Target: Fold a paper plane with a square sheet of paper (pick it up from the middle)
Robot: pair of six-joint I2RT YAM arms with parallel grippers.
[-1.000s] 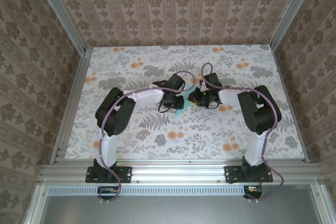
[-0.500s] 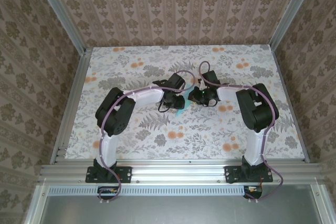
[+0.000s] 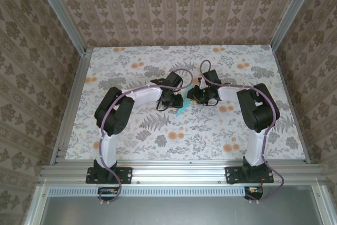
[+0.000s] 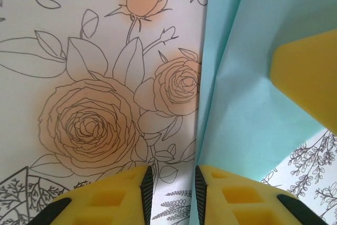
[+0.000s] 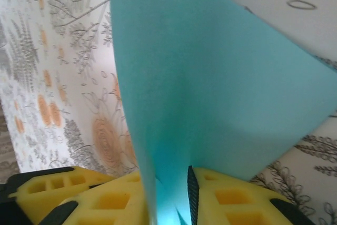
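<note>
Inside right hand (image 5: 169, 183), turquoise paper (image 5: 210, 93).

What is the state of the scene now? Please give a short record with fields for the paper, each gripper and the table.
sheet of paper: turquoise, creased, between the two grippers
left gripper: jaws slightly apart, paper edge at one finger
right gripper: paper stands between its fingers; whether it is clamped is unclear
table: floral print, grey and orange
progress: some creases made, folding apparently unfinished
</note>
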